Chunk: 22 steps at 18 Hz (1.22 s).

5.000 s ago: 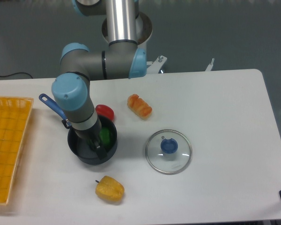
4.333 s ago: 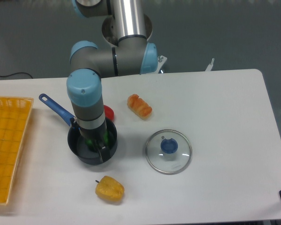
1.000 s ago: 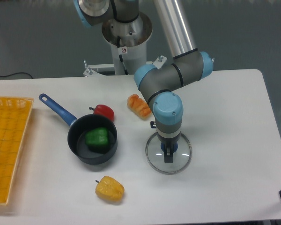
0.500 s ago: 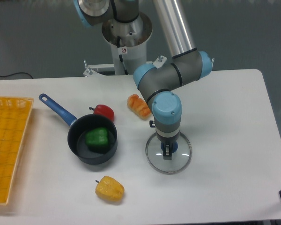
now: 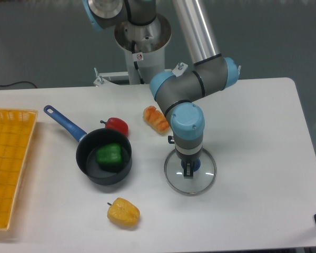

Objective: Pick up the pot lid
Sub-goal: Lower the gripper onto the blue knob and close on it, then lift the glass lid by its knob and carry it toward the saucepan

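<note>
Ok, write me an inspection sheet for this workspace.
Surface: white tabletop, bearing several items.
Job's things: glass pot lid with blue knob; cannot tell if lifted.
Clutter: blue-handled pan holding a green vegetable; red pepper; yellow pepper; orange-brown food item; yellow crate.
Gripper: claw at the knob; grip unclear.
Cables: black cable, back left.
Surroundings: dark area behind the tabletop.
</note>
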{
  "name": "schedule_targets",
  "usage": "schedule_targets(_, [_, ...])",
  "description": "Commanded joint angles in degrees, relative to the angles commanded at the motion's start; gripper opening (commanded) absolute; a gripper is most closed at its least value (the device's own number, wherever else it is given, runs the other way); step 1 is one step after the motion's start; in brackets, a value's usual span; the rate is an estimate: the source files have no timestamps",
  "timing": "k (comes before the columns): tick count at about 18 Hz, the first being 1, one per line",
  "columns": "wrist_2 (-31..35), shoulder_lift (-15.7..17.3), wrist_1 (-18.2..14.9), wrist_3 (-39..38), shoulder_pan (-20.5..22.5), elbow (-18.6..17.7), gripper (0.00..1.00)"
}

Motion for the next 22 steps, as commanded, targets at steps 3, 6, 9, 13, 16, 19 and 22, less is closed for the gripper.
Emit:
schedule_targets(3, [0.0, 0.53, -0.7, -0.35, -0.09, 0.96, 0.52])
schedule_targets(6, [-1.75, 1.67, -4.29, -3.77, -0.7, 2.54, 0.52])
schedule_targets(9, [-4.04, 2.55, -6.76, -5.61, -1.23, 3.78, 0.52])
schedule_targets(13, [-5.62, 3.6, -8.43, -8.79, -2.46, 4.31, 0.52])
schedule_targets(16, [-5.89, 4.57, -10.02, -10.81, -3.86, 4.83, 0.52])
schedule_targets(19, [-6.42, 5.19, -10.2, -12.91, -4.92, 4.92, 0.52])
schedule_targets(22, [-6.42, 5.1, -10.2, -13.97, -5.8, 4.92, 0.52])
